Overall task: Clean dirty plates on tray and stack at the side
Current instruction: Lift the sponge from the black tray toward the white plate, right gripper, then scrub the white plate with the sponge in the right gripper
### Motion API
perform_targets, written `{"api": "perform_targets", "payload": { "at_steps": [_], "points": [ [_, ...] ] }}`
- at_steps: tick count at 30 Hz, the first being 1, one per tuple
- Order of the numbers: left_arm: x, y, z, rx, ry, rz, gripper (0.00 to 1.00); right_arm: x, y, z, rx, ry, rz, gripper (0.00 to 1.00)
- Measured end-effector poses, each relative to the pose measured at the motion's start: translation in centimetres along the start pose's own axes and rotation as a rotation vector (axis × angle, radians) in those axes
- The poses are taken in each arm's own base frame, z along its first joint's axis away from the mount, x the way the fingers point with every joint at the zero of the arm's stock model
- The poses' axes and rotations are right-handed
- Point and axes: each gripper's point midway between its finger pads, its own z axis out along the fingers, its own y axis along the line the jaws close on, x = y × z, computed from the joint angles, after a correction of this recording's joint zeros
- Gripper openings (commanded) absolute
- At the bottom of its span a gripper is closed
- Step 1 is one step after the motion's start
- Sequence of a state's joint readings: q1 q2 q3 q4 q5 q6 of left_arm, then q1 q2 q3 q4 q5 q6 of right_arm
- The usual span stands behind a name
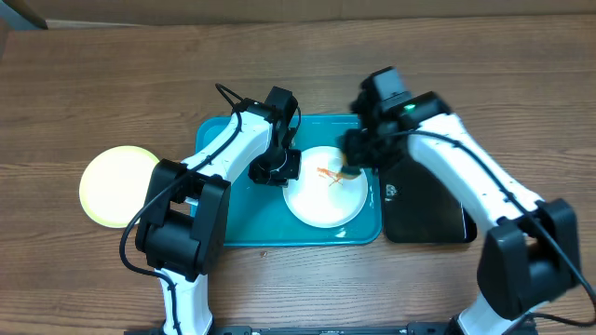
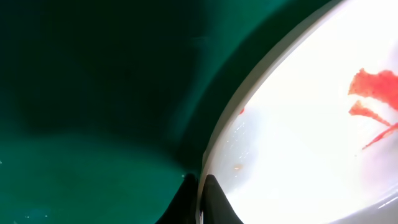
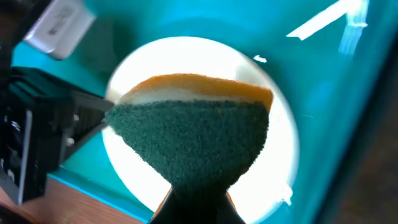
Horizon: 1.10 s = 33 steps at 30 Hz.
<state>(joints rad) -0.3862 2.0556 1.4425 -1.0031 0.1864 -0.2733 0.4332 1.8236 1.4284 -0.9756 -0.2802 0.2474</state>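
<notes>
A white plate (image 1: 321, 200) with an orange-red smear (image 1: 328, 174) lies on the turquoise tray (image 1: 223, 223). My left gripper (image 1: 277, 167) is shut on the plate's left rim. The left wrist view shows its fingers (image 2: 200, 193) pinching the rim, with the plate (image 2: 311, 137) and smear (image 2: 373, 93) to the right. My right gripper (image 1: 352, 166) is shut on a green and orange sponge (image 3: 193, 124) held just over the plate (image 3: 280, 155). A pale yellow-green plate (image 1: 116, 184) lies on the table left of the tray. No second white plate shows.
A narrow black tray (image 1: 424, 214) lies against the turquoise tray's right side, under my right arm. The left arm's gripper body (image 3: 37, 143) shows at the left of the right wrist view. Bare wood table lies around the trays.
</notes>
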Motion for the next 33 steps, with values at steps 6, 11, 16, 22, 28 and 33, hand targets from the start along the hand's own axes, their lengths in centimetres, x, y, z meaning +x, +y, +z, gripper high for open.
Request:
{"api": "perform_targets", "payload": {
  "at_steps": [6,11,16,22,28,33],
  "points": [
    [0.1,-0.1,0.0,0.008,0.005,0.015,0.04,0.2,2.2,2.9,-0.017,0.018,-0.051,0.04],
    [0.1,-0.1,0.0,0.009,0.005,0.015,0.04,0.4,2.8,5.1,-0.017,0.038,-0.046,0.04],
    [0.1,-0.2,0.0,0.011,0.007,0.015,0.04,0.7,2.6,7.5,-0.007,0.071,-0.032,0.04],
    [0.2,-0.2,0.0,0.010,0.010,0.015,0.04,1.7,1.2,8.8,0.053,0.118,0.002,0.04],
    [0.4,-0.1,0.0,0.009,0.018,0.013,0.04,2.2,-1.8,8.3,0.192,0.129,0.051,0.06],
    [0.4,-0.3,0.0,0.016,0.020,0.013,0.04,3.1,-4.3,7.3,0.260,0.175,0.117,0.05]
  ]
}}
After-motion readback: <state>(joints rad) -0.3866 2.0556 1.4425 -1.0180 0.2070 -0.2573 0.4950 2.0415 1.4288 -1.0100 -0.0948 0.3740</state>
